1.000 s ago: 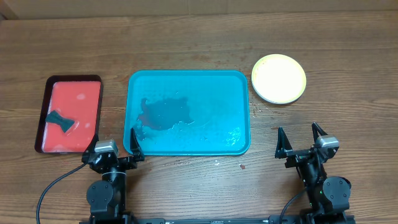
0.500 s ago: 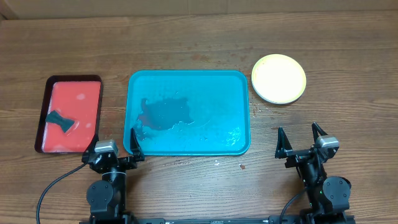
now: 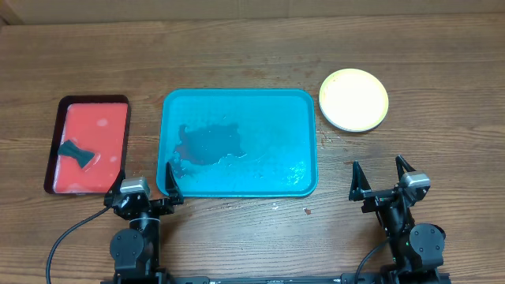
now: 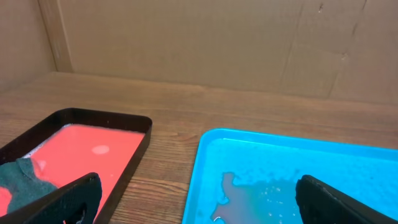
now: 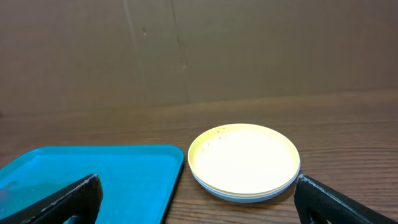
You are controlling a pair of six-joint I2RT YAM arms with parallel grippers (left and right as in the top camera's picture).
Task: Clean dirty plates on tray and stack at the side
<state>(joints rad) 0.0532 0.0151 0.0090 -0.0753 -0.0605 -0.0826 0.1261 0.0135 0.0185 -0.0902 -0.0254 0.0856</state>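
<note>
A stack of plates (image 3: 353, 99) is seen toward the far right corner of the desk (image 3: 237, 47), just beside the far right corner of the tray (image 3: 276, 118) and clear of its rim. The stack lies well ahead of the right gripper (image 3: 377, 169), which is parked at the near edge of the desk with its jaws spread wide and nothing held.

In the right wrist view the stack of plates (image 5: 244, 160) is framed between the parted fingers (image 5: 59, 202), well apart from both, with the tray (image 5: 93, 168) to one side. A yellow-green plate is shown on top, its face pale and glossy, with a few small dark-red specks along its far rim. A paler edge is visible beneath it, though how many plates lie underneath cannot be counted with certainty.

The left gripper (image 3: 144, 189) is likewise spread open and empty, stationed at the near edge by the tray's near left corner. From the left wrist view (image 4: 199, 205) the tray (image 4: 298, 155) is seen wet, with a dark, faintly reddish puddle and droplets.

A red tray (image 3: 95, 98) is set toward the left edge of the desk, a dark cloth (image 3: 76, 151) lying in it.
</note>
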